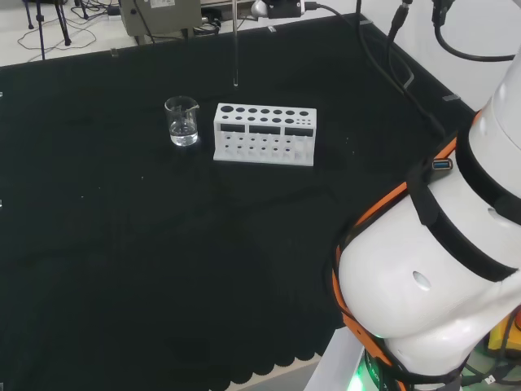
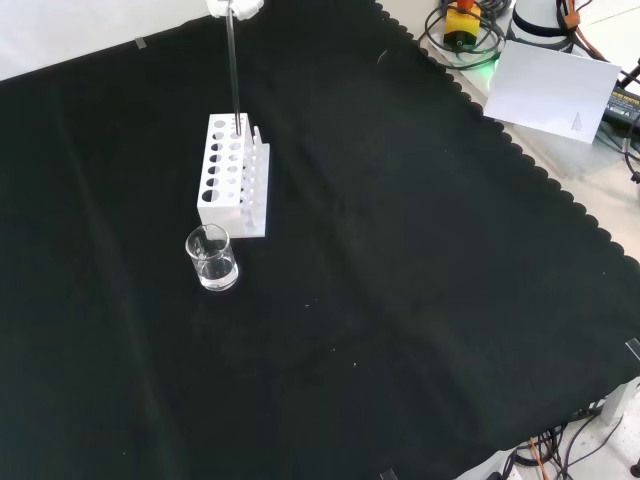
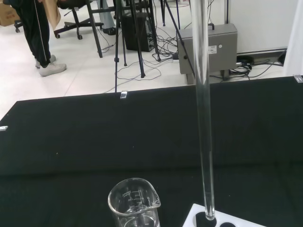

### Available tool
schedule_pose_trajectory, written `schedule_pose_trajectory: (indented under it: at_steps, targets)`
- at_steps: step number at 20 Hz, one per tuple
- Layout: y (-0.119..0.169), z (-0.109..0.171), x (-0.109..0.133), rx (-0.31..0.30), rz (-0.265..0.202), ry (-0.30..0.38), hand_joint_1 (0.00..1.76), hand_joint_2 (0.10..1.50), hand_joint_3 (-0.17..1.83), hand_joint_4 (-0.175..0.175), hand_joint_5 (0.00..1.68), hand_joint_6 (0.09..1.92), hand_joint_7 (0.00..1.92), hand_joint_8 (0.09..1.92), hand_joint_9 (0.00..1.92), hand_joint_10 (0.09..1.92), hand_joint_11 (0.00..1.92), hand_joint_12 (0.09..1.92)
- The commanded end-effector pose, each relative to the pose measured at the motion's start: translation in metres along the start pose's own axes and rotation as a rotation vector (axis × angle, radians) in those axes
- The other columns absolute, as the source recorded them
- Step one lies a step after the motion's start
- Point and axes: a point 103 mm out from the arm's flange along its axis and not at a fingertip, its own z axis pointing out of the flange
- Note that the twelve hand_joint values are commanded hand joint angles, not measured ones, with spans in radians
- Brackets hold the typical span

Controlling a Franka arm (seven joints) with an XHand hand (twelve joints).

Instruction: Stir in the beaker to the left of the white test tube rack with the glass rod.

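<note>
My head camera looked from behind my base, high over the black cloth-covered bench [image 1: 98, 269]. The front camera faced down from the opposite side. My wrist camera sat close and low. All three shared the small clear glass beaker [image 1: 182, 122] [image 2: 212, 258] [image 3: 134, 204] beside the white holed test tube rack [image 1: 264, 134] [image 2: 230, 175] [image 3: 227, 220].

Upright beaker [image 1: 182, 121], glass rod [image 2: 234, 70] vertical — above rack [image 1: 264, 133]

In the head view, the small clear glass beaker [image 1: 182, 121] stands just left of the white plastic test tube rack [image 1: 264, 133], apart from it, on the black cloth [image 1: 163, 244]. The thin glass rod [image 1: 235, 49] hangs upright above the rack's far left corner.
</note>
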Motion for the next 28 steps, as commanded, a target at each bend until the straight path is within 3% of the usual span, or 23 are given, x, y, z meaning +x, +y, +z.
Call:
schedule_pose_trajectory:
  at_steps: [1,9,21,23,28]
  targets:
    - [0.002,0.002,0.005,0.000,0.002,-0.011,1.30,1.12,-0.17,-0.175,1.17,0.40,1.19,0.99,1.69,0.78,1.47,1.09]
    - [0.014,0.000,0.014,-0.010,-0.031,0.020,1.30,1.12,-0.17,-0.175,1.17,0.40,1.19,0.99,1.69,0.78,1.47,1.10]
    - [0.059,0.017,0.064,-0.004,-0.177,0.097,1.30,1.12,-0.17,-0.175,1.17,0.39,1.19,0.99,1.69,0.78,1.47,1.10]
    - [0.066,0.024,0.070,0.002,-0.226,0.124,1.30,1.12,-0.17,-0.175,1.17,0.39,1.19,0.99,1.69,0.78,1.47,1.10]
    - [0.087,0.041,0.076,0.023,-0.251,0.117,1.30,1.12,-0.17,-0.175,1.17,0.39,1.19,0.99,1.69,0.78,1.47,1.10]
